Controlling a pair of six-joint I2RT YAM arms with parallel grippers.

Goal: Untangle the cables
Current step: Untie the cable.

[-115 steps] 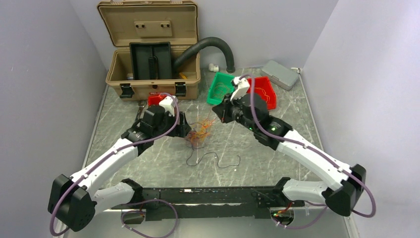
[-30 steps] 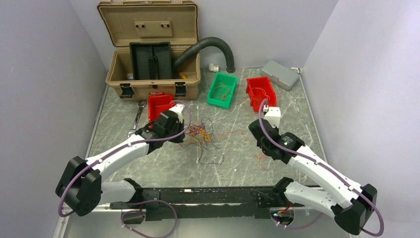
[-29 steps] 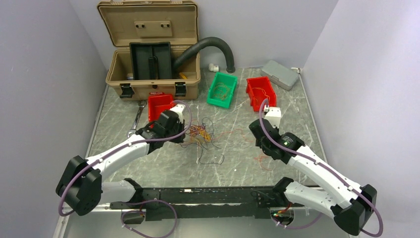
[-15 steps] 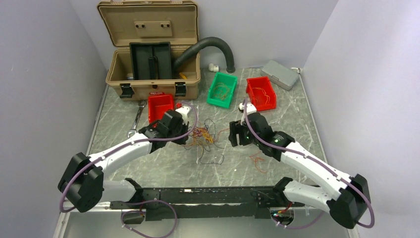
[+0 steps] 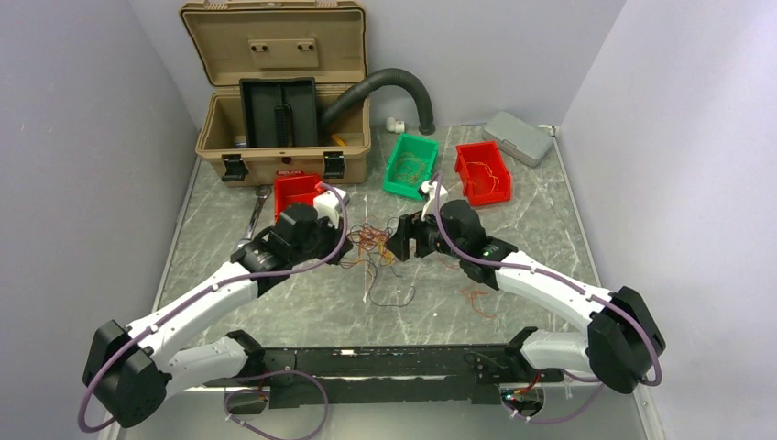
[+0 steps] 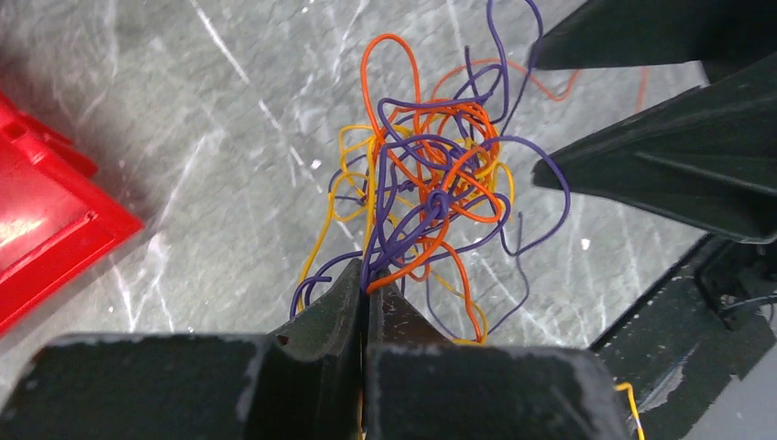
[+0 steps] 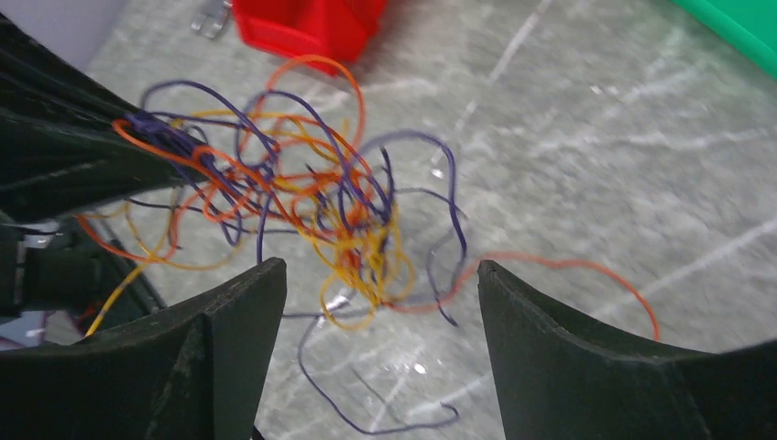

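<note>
My grey marble-veined desk (image 5: 541, 220) carries an open tan plastic case (image 5: 275, 137). Just before the case lie a small red plastic bin (image 5: 291, 188) and a silver spanner (image 5: 253, 215). Right of the case are a green plastic bin (image 5: 410, 165), a second red bin (image 5: 483, 171) and a flat grey box (image 5: 518, 137). A loose thin orange wire (image 5: 476, 301) lies well nearer me.

A robotics lab workcell: a grey marbled tabletop (image 5: 541, 215) boxed in by pale walls (image 5: 82, 137), two white-and-black robot arms (image 5: 202, 298) bolted to a black rail (image 5: 385, 362) at its near edge, with an open tan tool case (image 5: 279, 87), plastic parts bins (image 5: 394, 172) and a corrugated hose (image 5: 394, 81).
</note>
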